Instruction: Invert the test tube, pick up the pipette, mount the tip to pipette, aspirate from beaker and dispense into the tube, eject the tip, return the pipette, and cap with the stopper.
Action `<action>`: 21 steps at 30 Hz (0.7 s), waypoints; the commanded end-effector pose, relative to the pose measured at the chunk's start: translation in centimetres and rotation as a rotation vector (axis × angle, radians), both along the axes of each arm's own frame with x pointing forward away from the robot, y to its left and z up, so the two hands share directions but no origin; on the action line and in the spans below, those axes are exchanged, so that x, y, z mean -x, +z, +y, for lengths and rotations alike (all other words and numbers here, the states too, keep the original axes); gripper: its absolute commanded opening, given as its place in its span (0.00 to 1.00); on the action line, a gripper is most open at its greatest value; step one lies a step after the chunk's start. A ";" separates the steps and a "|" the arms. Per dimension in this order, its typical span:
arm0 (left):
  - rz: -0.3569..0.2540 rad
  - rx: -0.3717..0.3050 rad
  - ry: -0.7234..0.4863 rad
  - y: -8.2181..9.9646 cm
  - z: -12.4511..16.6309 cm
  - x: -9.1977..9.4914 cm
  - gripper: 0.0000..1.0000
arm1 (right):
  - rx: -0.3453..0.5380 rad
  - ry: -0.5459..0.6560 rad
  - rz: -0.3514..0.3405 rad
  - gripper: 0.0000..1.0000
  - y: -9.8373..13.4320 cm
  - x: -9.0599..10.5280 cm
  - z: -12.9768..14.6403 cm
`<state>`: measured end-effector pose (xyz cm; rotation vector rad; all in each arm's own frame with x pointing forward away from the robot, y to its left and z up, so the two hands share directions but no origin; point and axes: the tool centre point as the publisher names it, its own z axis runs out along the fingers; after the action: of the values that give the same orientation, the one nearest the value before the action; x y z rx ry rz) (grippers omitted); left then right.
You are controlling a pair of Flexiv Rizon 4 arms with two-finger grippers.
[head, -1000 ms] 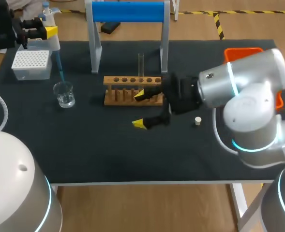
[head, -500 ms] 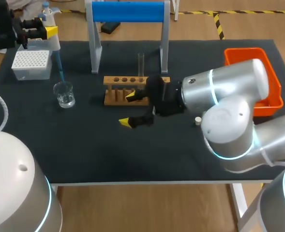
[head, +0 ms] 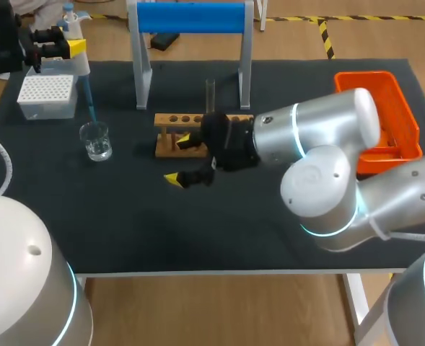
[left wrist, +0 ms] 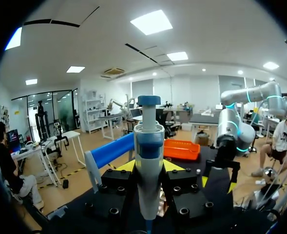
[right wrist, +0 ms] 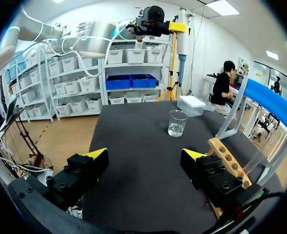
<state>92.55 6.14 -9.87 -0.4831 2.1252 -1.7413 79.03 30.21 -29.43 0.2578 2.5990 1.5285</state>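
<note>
My left gripper (head: 53, 43) at the far left corner is shut on the white and blue pipette (head: 79, 68), whose body stands upright between the yellow tips (left wrist: 148, 165). Its blue tip (head: 90, 104) points down to the glass beaker (head: 97, 140); whether it touches the water I cannot tell. The test tube (head: 210, 97) stands upright in the wooden rack (head: 198, 122). My right gripper (head: 179, 159) hangs open at the rack's front left end, nothing between its fingers. From the right wrist, the beaker (right wrist: 176, 123) lies ahead and the rack (right wrist: 228, 158) beside one finger. The stopper is hidden.
A white tip box (head: 46, 95) sits behind the beaker at the far left. A frame with a blue top bar (head: 190, 18) stands behind the rack. An orange bin (head: 396, 108) is at the far right. My right arm (head: 320, 144) spans the table's right half.
My right arm has swept left along the front of the rack with its gripper open, and now covers the white stopper. The left arm and pipette have stayed put.
</note>
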 end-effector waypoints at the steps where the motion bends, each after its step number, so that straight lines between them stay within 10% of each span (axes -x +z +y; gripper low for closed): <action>1: -0.004 0.002 0.003 -0.1 -0.1 0.0 0.00 | -0.005 -0.003 -0.005 1.00 0.3 0.2 -0.1; 21: -0.004 0.002 0.003 -0.1 -0.1 0.0 0.00 | -0.005 -0.003 -0.005 1.00 0.3 0.2 -0.1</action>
<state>92.55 6.15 -9.87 -0.4830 2.1252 -1.7414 78.78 30.28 -29.16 0.2587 2.5888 1.5305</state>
